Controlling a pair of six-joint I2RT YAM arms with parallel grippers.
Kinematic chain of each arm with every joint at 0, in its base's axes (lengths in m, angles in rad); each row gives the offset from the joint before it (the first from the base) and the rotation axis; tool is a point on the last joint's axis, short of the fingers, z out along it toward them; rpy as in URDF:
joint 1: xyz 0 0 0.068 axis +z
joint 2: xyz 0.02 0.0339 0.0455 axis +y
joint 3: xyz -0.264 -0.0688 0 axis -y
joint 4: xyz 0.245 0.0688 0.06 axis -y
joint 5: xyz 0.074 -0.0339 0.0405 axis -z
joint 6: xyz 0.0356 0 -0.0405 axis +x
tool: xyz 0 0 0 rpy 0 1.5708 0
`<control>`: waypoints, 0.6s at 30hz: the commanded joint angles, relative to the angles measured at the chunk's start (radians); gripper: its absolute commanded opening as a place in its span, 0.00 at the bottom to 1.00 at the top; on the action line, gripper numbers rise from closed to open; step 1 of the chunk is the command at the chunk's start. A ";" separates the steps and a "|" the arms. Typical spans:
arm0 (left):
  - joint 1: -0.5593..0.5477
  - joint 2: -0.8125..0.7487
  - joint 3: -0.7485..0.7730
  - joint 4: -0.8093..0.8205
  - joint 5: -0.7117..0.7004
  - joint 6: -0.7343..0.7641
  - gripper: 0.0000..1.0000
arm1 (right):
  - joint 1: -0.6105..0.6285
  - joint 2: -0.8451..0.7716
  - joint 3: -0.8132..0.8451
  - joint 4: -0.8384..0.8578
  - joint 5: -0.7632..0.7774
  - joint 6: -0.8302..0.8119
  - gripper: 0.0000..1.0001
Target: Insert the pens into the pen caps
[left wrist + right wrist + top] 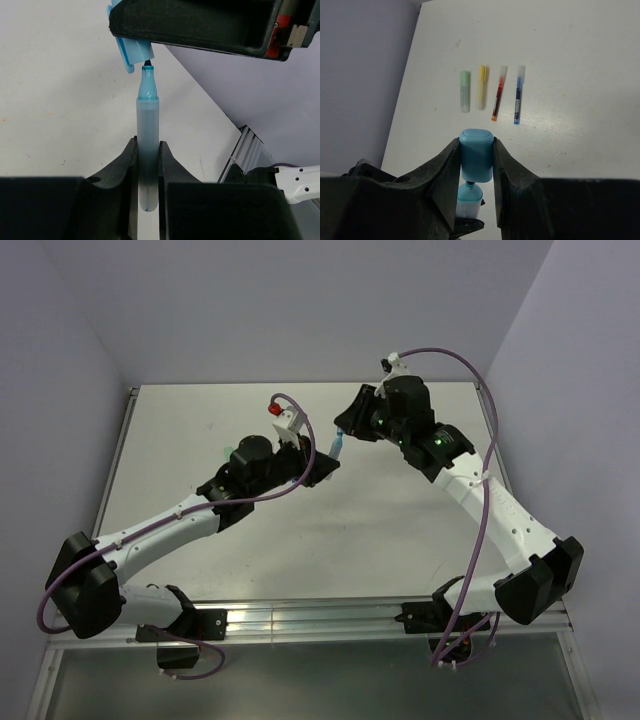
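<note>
My left gripper (pixel 148 150) is shut on the light blue marker (pixel 148 150), nib pointing away, held above the table. My right gripper (pixel 476 155) is shut on the light blue cap (pixel 476 160). The marker's nib (pixel 147 64) sits at the cap's open mouth (pixel 131 55), just touching or barely apart. In the top view the two grippers meet mid-table at the marker (pixel 337 447). A pale green marker (pixel 465 91), a yellow marker (pixel 481 86), a red pen (pixel 498 94) and a dark blue pen (pixel 518 95) lie side by side on the table.
The white table (pixel 250 530) has a metal rail along its left edge (pixel 115 465) and front edge (pixel 300 615). Purple cables loop over both arms. Lavender-grey walls stand behind and to the sides.
</note>
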 commanded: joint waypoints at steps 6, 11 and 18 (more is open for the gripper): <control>-0.001 -0.036 0.037 0.032 -0.021 0.010 0.00 | 0.044 0.003 -0.010 0.022 0.028 -0.004 0.00; 0.033 -0.038 0.037 0.077 0.009 -0.036 0.00 | 0.070 -0.005 -0.022 0.037 0.035 0.014 0.00; 0.089 -0.065 0.014 0.126 0.033 -0.077 0.00 | 0.115 -0.005 -0.047 0.063 0.058 0.039 0.00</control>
